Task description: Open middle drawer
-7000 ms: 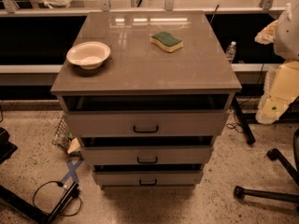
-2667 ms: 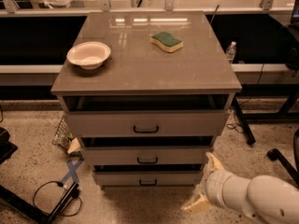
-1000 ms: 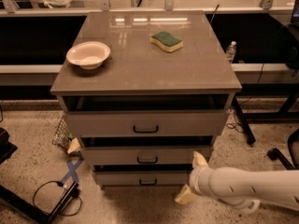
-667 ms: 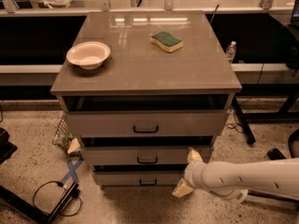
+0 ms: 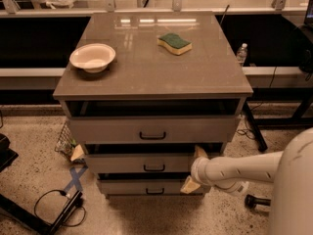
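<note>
The grey cabinet (image 5: 151, 84) has three drawers. The middle drawer (image 5: 122, 162) is the second one, a low grey front with a small black bar handle (image 5: 154, 168) at its centre. My gripper (image 5: 193, 169) reaches in from the right on a white arm (image 5: 244, 169) and sits at the right end of the middle drawer's front. It is open, with one cream finger (image 5: 199, 152) at the drawer's top edge and the other (image 5: 189, 185) near the bottom drawer. It holds nothing and is to the right of the handle.
The taller top drawer (image 5: 112, 129) and the bottom drawer (image 5: 127, 186) have black handles. A cream bowl (image 5: 93, 58) and a green-yellow sponge (image 5: 174, 43) lie on the cabinet top. Cables and a black stand (image 5: 54, 212) lie on the floor at left; a water bottle (image 5: 241, 54) stands at right.
My arm has come in from the right and the gripper has moved left and down, to the right end of the middle drawer's front. The drawers have not moved.
</note>
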Action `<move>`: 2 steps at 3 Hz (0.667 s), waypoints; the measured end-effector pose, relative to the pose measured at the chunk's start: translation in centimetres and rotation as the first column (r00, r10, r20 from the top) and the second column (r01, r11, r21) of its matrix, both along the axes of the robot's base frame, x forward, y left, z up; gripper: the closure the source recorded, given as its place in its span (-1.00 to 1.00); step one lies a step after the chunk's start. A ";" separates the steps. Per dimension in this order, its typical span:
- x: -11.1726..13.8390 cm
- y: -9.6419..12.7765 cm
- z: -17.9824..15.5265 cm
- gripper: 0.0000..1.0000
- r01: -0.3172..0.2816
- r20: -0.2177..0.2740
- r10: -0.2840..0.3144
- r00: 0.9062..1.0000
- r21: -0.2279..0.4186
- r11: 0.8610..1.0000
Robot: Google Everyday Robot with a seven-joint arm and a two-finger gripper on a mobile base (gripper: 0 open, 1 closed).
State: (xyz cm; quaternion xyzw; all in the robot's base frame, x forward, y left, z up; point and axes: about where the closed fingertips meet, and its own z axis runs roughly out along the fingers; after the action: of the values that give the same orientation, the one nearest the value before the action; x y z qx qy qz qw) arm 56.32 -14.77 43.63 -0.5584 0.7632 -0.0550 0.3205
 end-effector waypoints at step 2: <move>2.4 0.3 -1.9 -0.20 -0.015 -0.062 0.009 0.998 -0.109 0.994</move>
State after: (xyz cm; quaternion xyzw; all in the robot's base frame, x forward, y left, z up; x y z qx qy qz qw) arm 58.71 -14.44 41.72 -0.5810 0.7652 -0.0776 0.2663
